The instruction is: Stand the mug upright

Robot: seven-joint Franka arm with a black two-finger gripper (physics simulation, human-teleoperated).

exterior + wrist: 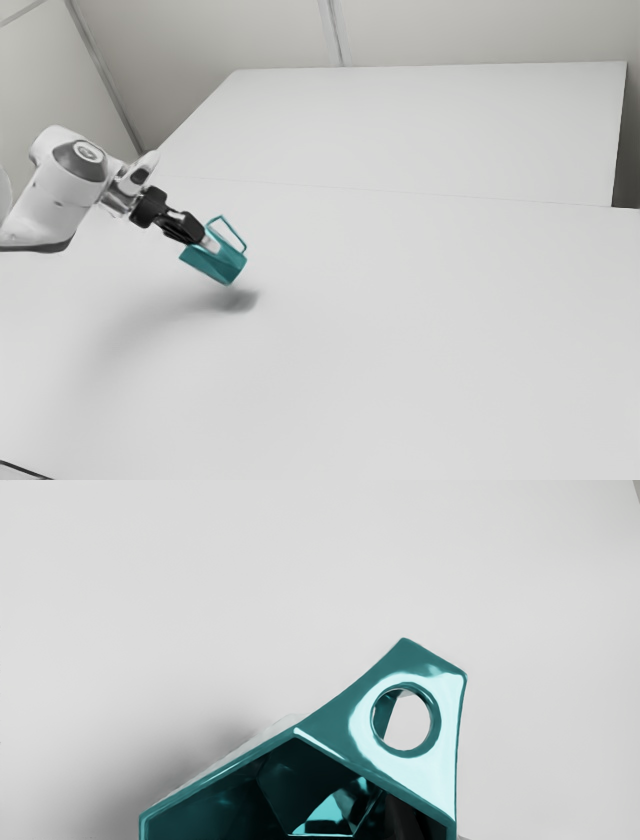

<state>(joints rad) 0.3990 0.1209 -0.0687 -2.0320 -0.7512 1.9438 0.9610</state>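
In the exterior view my gripper (207, 241) angles down at the left of centre, shut on the wall of the teal mug (222, 264). The mug hangs tilted just above the table, its shadow apart below it and its handle on the upper right side. The wrist view looks into the many-sided mouth of the mug (415, 660), with the pierced handle piece standing out beside the rim. In that view a dark finger of my gripper (432, 827) reaches inside the mug; the mug's wall hides much of the grip.
The white table (400, 330) spreads beneath and around the mug. Farther back, another pale surface (420, 125) adjoins it along a thin seam. A dark cable-like line (25, 471) lies at the exterior view's lower left corner.
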